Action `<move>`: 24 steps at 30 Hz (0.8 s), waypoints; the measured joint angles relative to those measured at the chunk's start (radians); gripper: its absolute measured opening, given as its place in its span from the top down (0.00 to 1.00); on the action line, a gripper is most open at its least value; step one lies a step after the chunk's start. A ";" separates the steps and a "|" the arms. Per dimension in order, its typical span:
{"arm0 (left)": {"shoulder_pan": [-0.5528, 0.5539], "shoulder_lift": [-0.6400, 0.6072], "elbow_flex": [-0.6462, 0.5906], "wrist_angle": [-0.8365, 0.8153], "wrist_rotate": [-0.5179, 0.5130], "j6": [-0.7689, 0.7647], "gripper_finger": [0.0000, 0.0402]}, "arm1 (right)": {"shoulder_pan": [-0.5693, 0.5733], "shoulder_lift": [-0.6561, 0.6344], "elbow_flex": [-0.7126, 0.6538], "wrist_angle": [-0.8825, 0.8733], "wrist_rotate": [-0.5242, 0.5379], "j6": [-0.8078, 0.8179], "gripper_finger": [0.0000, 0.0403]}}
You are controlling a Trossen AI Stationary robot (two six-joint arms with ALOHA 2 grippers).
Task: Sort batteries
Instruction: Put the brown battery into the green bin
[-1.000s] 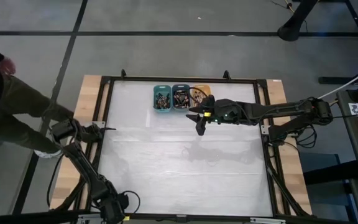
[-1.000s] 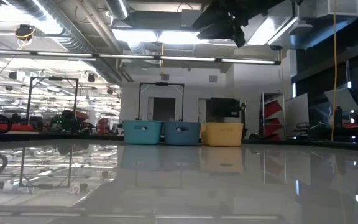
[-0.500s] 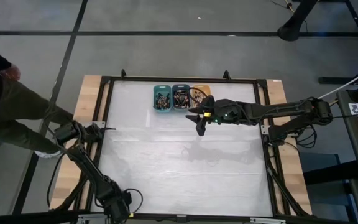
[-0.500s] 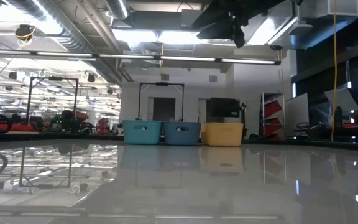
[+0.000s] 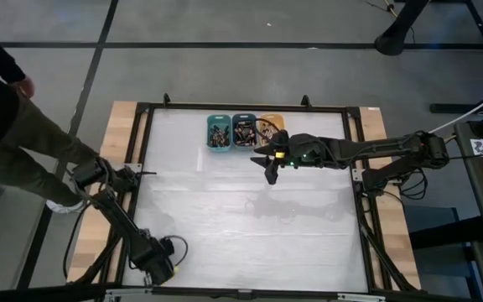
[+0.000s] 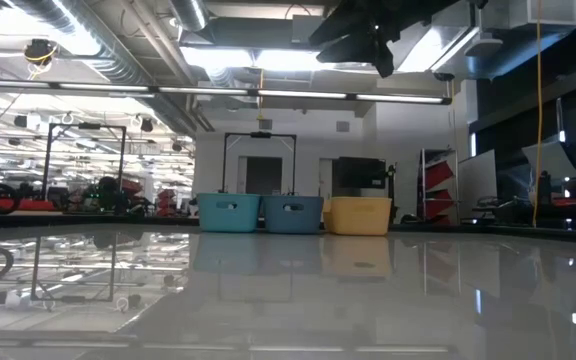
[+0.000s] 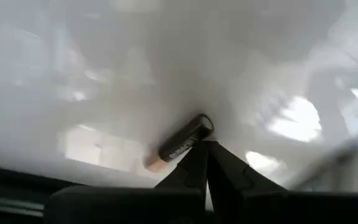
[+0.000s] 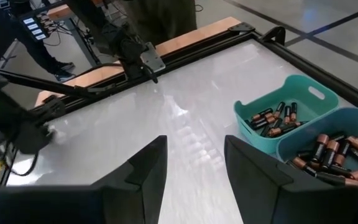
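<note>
Already risky: left pincer (image 7: 205,163) pinched shut on one black, copper-ended cylindrical battery (image 7: 178,147), gripped near its tip, liable to slip; right pincer (image 8: 194,162) hovering partly open, empty, beside teal plastic bin (image 8: 284,116).

3 bins (image 5: 245,132) w/ batteries (image 5: 244,130) side by side at table's (image 5: 225,235) far edge.

A glossy white worktop (image 5: 241,210) sits in a black frame with bare wood strips (image 5: 121,113) at its sides. Around it, the grey floor (image 5: 225,21) is crossed by dark lines. In the low view, ceiling ducts (image 6: 118,40) fill the upper left and strip lights (image 6: 268,60) glow at top centre. A red shelving unit (image 6: 438,180) stands at right, and a yellow cable (image 6: 540,100) hangs beside it.
</note>
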 joint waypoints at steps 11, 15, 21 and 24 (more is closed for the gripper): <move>0.109 -0.254 -0.004 -0.292 -0.375 -0.107 1.00 | 0.000 0.000 0.000 0.001 0.000 0.000 0.60; 0.152 -0.368 0.005 -0.360 -0.495 -0.156 1.00 | 0.000 0.000 0.000 0.001 0.000 0.006 0.60; 0.265 -0.465 0.006 -0.371 -0.494 0.033 0.98 | 0.000 0.000 0.000 0.001 0.000 0.007 0.60; 0.344 -0.465 0.004 -0.393 -0.457 0.234 0.92 | 0.000 0.000 0.000 0.001 -0.001 0.005 0.60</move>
